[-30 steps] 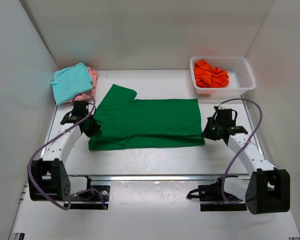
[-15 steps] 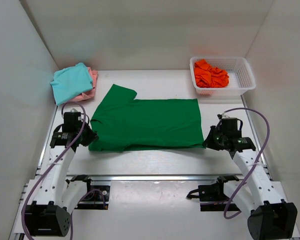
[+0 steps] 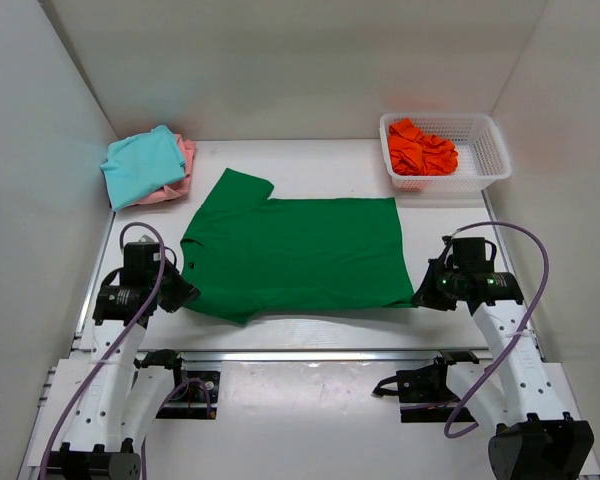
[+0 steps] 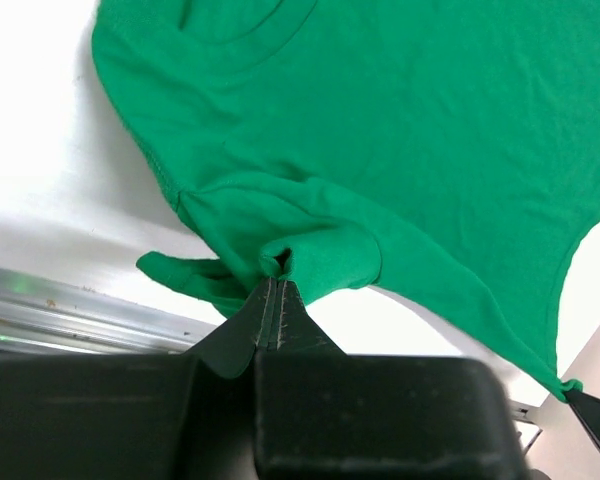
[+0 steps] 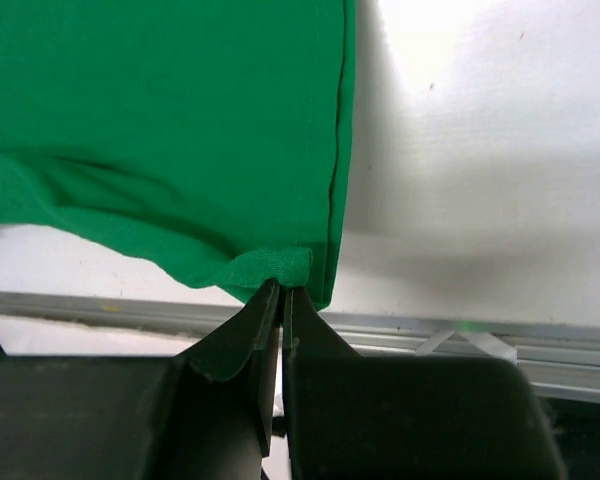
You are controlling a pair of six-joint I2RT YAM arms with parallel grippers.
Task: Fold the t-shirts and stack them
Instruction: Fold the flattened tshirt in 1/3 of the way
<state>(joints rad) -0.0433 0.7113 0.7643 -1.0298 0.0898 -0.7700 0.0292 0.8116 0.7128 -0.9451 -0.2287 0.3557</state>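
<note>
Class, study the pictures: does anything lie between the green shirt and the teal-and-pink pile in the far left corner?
Nothing visible does. Only bare table separates the green shirt from the teal shirt lying on the pink shirt. The left hand and right hand pinch the green shirt's near edge.

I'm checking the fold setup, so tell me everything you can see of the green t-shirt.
The green t-shirt is plain soft cloth with a ribbed round collar, spread mostly flat on the white table, collar toward the left arm, hem toward the right arm, far sleeve sticking out. The left gripper is shut on its bunched near sleeve, the right gripper on its near hem corner.
</note>
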